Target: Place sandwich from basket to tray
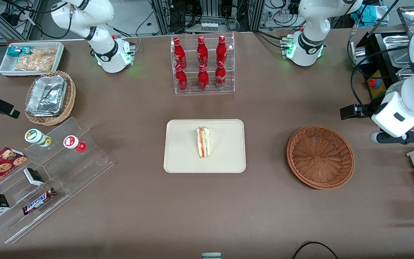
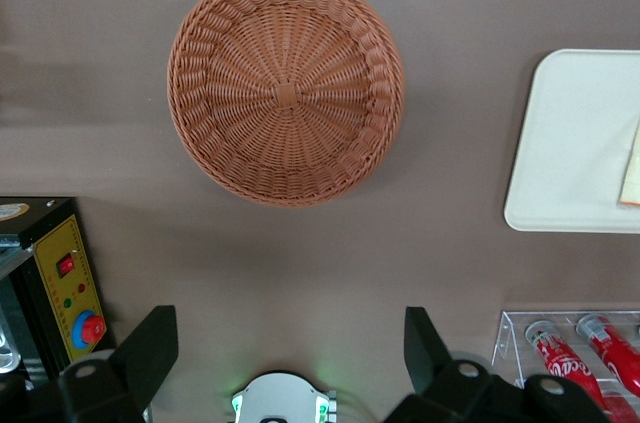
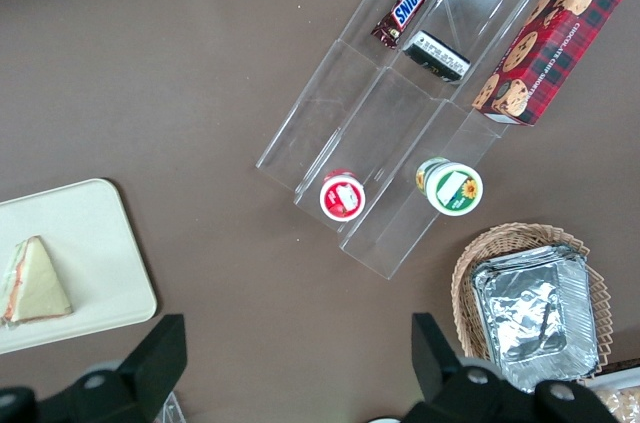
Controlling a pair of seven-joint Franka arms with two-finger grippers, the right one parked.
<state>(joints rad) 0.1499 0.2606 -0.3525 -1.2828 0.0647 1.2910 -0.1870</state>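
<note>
One sandwich (image 1: 203, 141) lies on the cream tray (image 1: 178, 158) in the front view, near its middle, and the reddish-brown basket (image 1: 320, 157) stands bare, well apart toward the working arm's end of the table. I judge the task as good as done, so little can go wrong; the main risk is the raised left arm sweeping low on its way home and knocking the basket. The brown table (image 1: 207, 208) is open around the tray, with a rack of red bottles (image 1: 202, 64) farther from the camera.

In the left wrist view the gripper (image 2: 288, 348) hangs high above the table beside the basket (image 2: 286, 83), its fingers (image 2: 150, 348) spread wide and holding nothing.

In the right wrist view the sandwich (image 3: 35, 283) rests flat on the tray (image 3: 100, 243), inside the rim, so a slide off seems unlikely.
</note>
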